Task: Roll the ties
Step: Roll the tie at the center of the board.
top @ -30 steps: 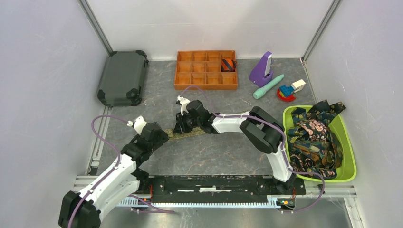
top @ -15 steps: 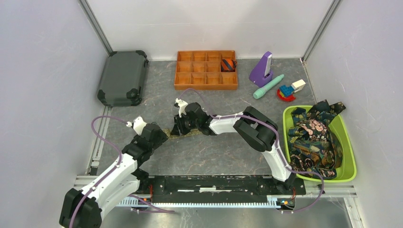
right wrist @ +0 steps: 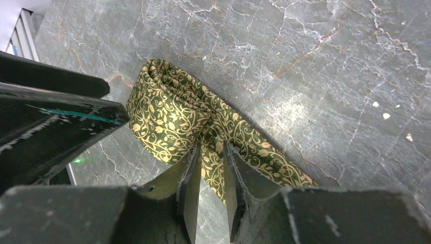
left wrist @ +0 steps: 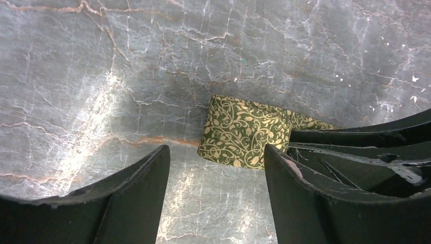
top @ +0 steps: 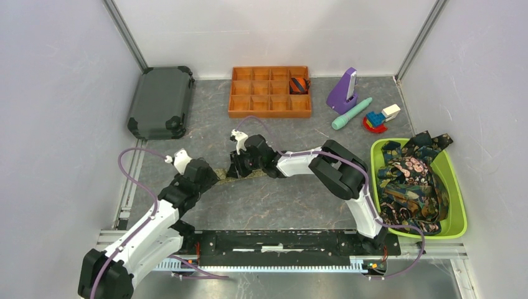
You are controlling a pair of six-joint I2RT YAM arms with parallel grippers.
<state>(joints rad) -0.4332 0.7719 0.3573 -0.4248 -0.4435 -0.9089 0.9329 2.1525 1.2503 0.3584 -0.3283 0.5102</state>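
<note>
While I watch from overhead, both arms reach in toward the middle of the grey marbled desk. A green tie with a gold vine pattern lies flat on it, stretched between the two arms.

In the right wrist view, one end of the tie is doubled over into a loose first fold. The right jaws are narrow, pinching the strip just behind that fold. The left jaws are spread wide and hold nothing. They sit low over the desk with the folded end just ahead of the gap. I cannot tell if one tip brushes the fabric.

At the far edge stands an orange tray, and a rolled striped tie sits in the right-hand compartment of its middle row. On the right, a lime bin holds a heap of dark patterned ties.
</note>
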